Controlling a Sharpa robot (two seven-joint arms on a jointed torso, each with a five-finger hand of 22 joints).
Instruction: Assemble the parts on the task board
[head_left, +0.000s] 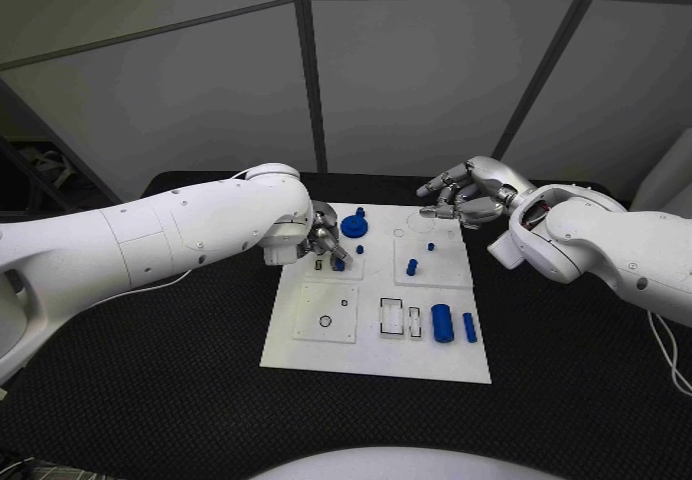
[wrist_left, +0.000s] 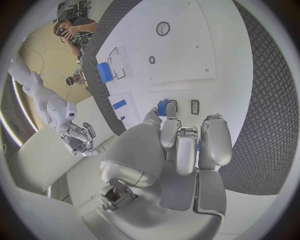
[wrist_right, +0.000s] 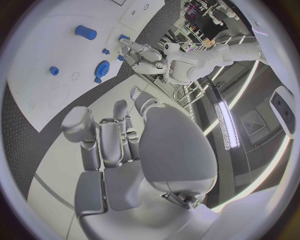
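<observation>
The white task board (head_left: 310, 350) lies mid-table. My left hand (head_left: 320, 243) hangs over its far left part with fingers curled, and thumb and a fingertip (wrist_left: 170, 109) are closing over a small upright blue part (head_left: 339, 263) (wrist_left: 162, 107) beside a dark slot (wrist_left: 194, 106). A round blue part (head_left: 355, 226) (wrist_right: 102, 66) sits just beyond that hand. My right hand (head_left: 462, 200) (wrist_right: 106, 140) hovers over the board's far right corner, fingers curled in, nothing seen in them. A blue peg (head_left: 411, 267) stands mid-board.
A thick blue cylinder (head_left: 443, 323) (wrist_left: 105, 72) and a thin blue bar (head_left: 470, 327) lie at the board's near right, next to empty slots (head_left: 391, 315). Two tiny blue pieces (head_left: 430, 246) sit near the far edge. Black matting (head_left: 173, 380) surrounds the board.
</observation>
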